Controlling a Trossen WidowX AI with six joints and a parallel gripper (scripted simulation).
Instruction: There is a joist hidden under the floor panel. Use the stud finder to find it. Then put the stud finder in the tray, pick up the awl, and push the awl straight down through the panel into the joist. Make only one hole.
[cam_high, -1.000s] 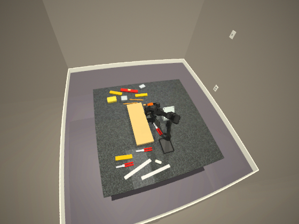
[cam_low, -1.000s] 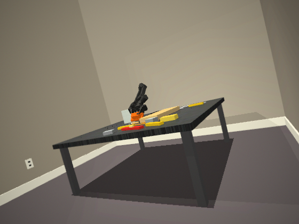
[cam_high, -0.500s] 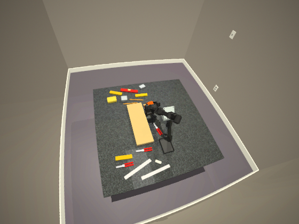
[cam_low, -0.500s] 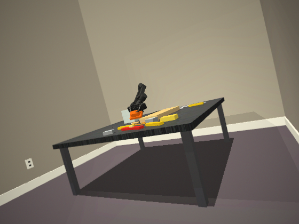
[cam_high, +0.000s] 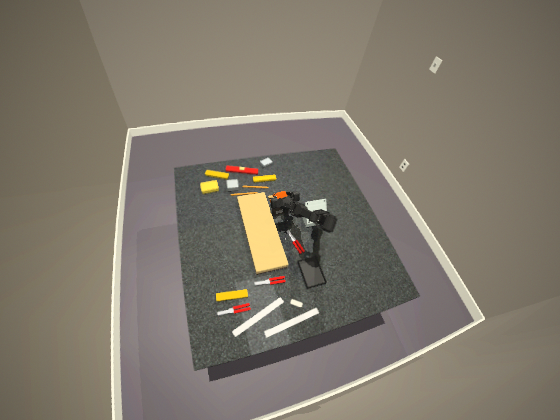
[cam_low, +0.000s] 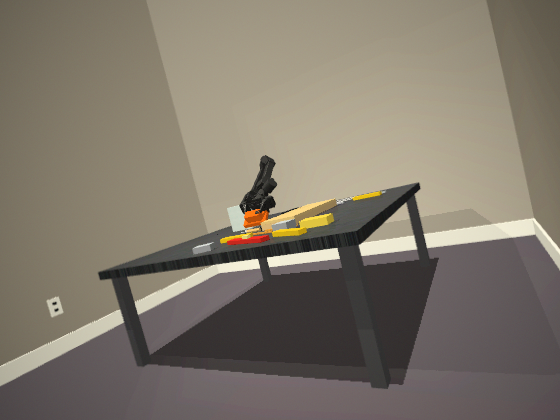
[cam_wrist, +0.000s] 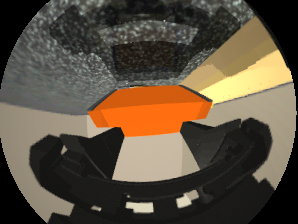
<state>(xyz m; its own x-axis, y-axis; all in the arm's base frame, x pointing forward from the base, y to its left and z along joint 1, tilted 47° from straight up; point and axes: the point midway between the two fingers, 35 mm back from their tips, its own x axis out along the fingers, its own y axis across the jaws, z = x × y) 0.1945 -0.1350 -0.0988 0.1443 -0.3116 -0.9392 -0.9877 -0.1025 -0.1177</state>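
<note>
Wrist view: apparently stud finder (cam_wrist: 152, 117) in jaws

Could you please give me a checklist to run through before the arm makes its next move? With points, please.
- Gripper (cam_wrist: 150, 123) shut on the orange stud finder (cam_high: 281, 194) (cam_low: 256, 218) (cam_wrist: 154, 111): ok.
- Stud finder over the wooden panel (cam_high: 262, 232) (cam_low: 300, 214): not ok, it is beside the near-end corner.
- Black tray (cam_high: 302, 270) free to receive it: ok, nothing visible inside.
- Joist position: cannot tell, hidden.
- Awl identified: cannot tell, the tools are too small.
</note>
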